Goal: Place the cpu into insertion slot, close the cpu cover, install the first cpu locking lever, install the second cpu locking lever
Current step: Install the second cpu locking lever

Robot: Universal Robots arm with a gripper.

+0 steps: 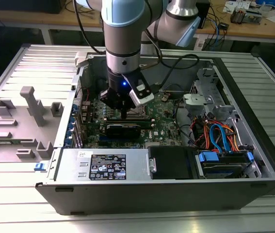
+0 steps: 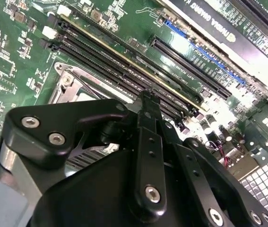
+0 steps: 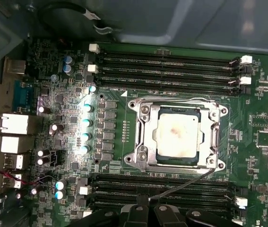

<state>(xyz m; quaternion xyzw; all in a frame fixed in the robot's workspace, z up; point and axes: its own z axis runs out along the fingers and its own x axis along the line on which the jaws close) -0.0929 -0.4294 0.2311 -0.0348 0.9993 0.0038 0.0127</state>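
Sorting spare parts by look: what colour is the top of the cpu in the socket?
Pale cream, with a faint brownish smudge at the middle of the cpu; clearest in the first wrist view.

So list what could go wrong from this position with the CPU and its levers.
A wire lever juts out over the memory slots instead of lying latched; a snag could bend it or scrape those slots. The gripper sits low beside the cpu cover, so a sideways slip might strike the capacitors. If the cover isn't fully seated over the cpu, pressing could stress the chip.

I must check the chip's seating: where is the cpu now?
In the first wrist view, the cpu lies in the insertion slot, framed by the cpu cover.
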